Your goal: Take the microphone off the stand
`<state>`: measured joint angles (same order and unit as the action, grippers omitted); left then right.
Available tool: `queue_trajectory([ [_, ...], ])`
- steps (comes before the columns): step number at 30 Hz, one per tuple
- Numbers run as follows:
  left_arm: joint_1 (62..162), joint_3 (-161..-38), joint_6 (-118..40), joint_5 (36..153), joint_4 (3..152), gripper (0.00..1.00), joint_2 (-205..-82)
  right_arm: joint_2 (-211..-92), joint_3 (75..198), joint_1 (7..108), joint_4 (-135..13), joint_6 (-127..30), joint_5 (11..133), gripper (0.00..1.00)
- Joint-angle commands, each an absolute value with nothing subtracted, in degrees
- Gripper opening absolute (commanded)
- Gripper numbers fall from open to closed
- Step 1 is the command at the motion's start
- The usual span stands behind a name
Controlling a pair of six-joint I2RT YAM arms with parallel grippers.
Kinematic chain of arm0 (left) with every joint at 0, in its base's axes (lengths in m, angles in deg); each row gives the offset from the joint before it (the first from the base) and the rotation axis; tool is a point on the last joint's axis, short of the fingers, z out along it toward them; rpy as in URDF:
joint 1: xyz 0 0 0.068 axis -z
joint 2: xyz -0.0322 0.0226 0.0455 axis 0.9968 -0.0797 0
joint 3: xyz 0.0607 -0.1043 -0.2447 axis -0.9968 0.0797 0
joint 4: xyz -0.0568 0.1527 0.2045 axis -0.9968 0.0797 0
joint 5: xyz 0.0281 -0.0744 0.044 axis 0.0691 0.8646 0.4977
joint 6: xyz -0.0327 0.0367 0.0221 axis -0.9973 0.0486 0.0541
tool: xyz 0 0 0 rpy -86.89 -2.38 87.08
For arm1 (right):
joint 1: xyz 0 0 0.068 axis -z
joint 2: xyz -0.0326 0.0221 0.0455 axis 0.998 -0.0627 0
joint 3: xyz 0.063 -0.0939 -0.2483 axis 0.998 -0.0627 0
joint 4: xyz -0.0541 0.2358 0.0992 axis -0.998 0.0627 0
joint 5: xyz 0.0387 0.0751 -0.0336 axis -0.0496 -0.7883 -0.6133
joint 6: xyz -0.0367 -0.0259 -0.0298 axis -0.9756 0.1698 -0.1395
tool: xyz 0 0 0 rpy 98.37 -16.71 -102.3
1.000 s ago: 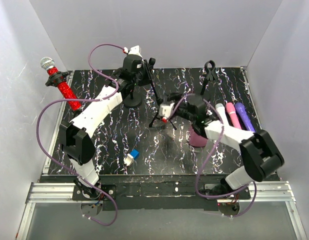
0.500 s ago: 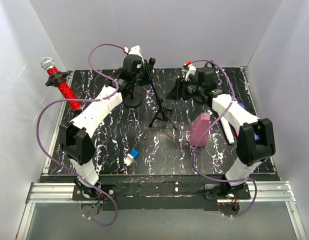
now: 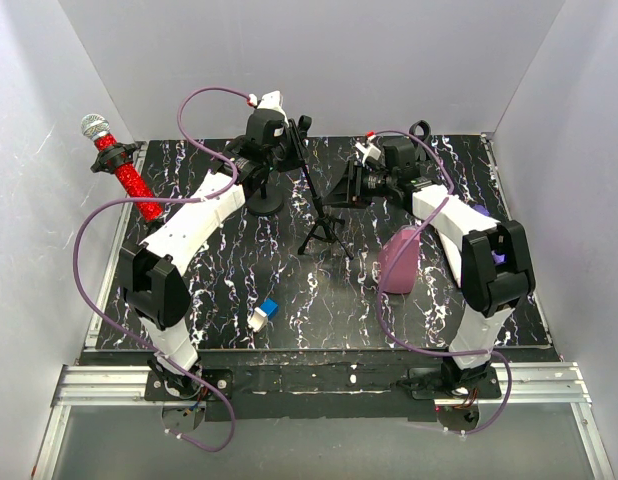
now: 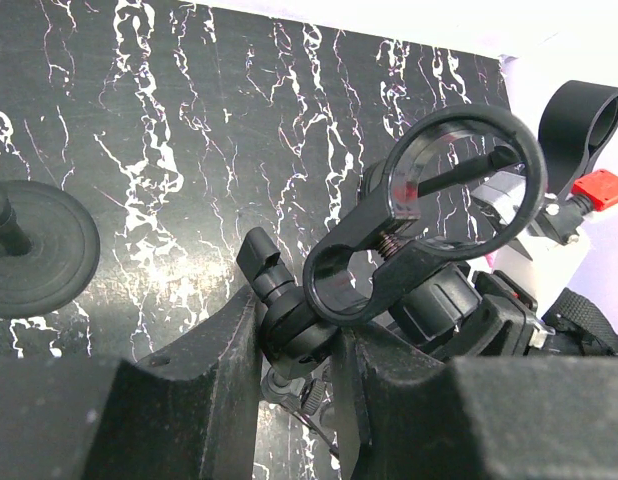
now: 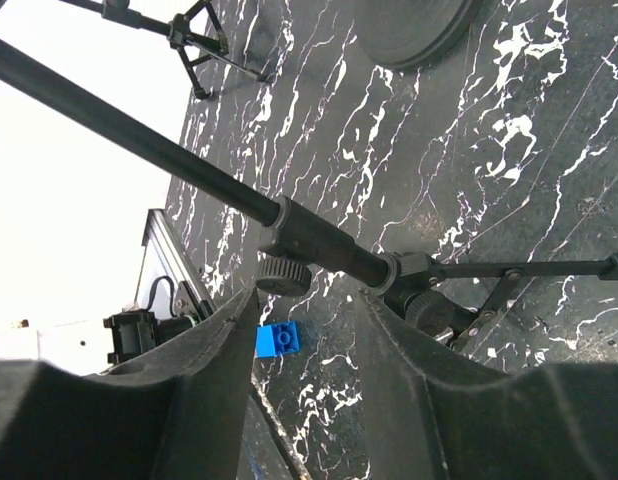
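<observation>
A red glitter microphone (image 3: 129,178) with a silver head sits in a clip at the far left edge of the table, away from both grippers. A black tripod stand (image 3: 324,235) stands mid-table. My left gripper (image 3: 294,135) is shut on the swivel joint of the tripod's empty ring clip (image 4: 429,200), and it also shows in the left wrist view (image 4: 299,320). My right gripper (image 3: 344,190) is open. In the right wrist view (image 5: 307,300) its fingers sit either side of the tripod's pole (image 5: 319,240) near the leg hub, not touching it.
A round-base stand (image 3: 264,200) is behind the left arm. Another black clip (image 3: 419,133) stands at the back right. A pink pouch (image 3: 399,260) lies under the right forearm, with a purple microphone (image 3: 481,211) partly hidden. A blue brick (image 3: 270,308) lies near the front.
The right arm swung from mid-table to the back, then its gripper moved left up to the tripod pole. The left arm has not moved.
</observation>
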<state>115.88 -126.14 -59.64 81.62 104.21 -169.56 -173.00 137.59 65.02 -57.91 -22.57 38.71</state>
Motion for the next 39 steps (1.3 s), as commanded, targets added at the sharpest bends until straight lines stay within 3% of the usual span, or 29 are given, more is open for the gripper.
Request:
queue_trajectory([
  [1,116.28,-126.23,-59.25,82.55,106.86,0.0,-168.75,-174.02,140.45,64.96,-60.43,-20.26,38.16,0.47],
  [19,116.28,-123.95,-59.69,82.64,106.24,0.0,-167.43,-174.28,140.71,62.94,-60.61,-20.96,38.87,0.44],
  [23,116.28,-123.24,-59.69,82.38,106.33,0.0,-166.82,-174.98,141.33,62.41,-60.25,-20.7,41.07,0.32],
  [27,116.28,-122.63,-59.42,82.29,106.25,0.0,-166.38,-174.9,141.33,61.97,-60.34,-23.93,41.77,0.07],
  [28,116.28,-122.71,-59.34,82.29,106.24,0.0,-166.38,-174.64,141.5,61.71,-60.08,-26.47,41.6,0.01],
  [33,116.28,-122.89,-59.07,82.12,106.16,0.0,-166.38,-171.3,142.48,55.13,-53.49,-67.79,53.87,0.01],
  [35,116.28,-122.98,-59.07,82.2,106.16,0.0,-166.38,-169.19,138.19,52.83,-59.42,-82.42,60.21,0.01],
  [39,116.19,-122.71,-59.07,81.94,106.42,0.0,-166.29,-168.48,137.45,52.83,-66.85,-89.43,66.72,0.01],
])
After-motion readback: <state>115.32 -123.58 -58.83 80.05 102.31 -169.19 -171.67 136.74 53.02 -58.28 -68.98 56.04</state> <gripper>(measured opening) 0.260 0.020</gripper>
